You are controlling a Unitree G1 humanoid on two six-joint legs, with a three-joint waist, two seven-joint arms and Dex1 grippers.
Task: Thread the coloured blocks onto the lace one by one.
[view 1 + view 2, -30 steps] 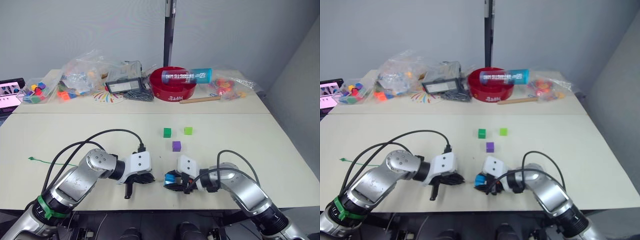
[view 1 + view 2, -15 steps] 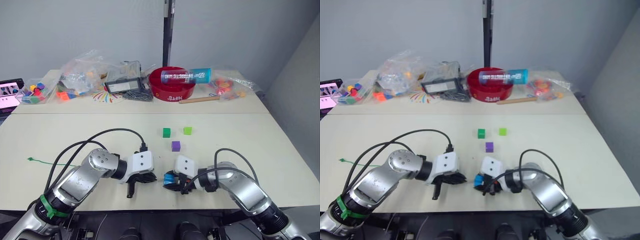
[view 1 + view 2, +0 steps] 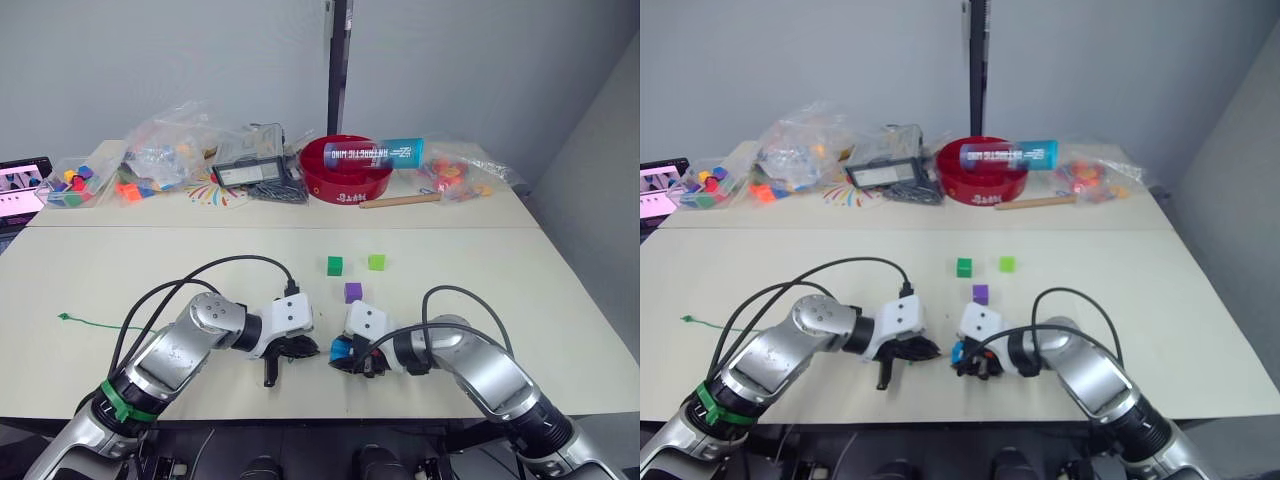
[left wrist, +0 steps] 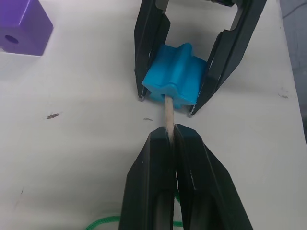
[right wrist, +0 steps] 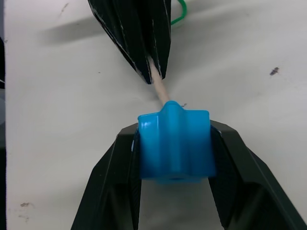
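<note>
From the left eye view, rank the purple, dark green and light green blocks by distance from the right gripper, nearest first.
Measured from the right gripper:
1. Purple block, just beyond it.
2. Dark green block, farther back, slightly to the robot's left.
3. Light green block, farther back, to the robot's right, marginally farther.

Bright even light, soft shadows, sharp.
</note>
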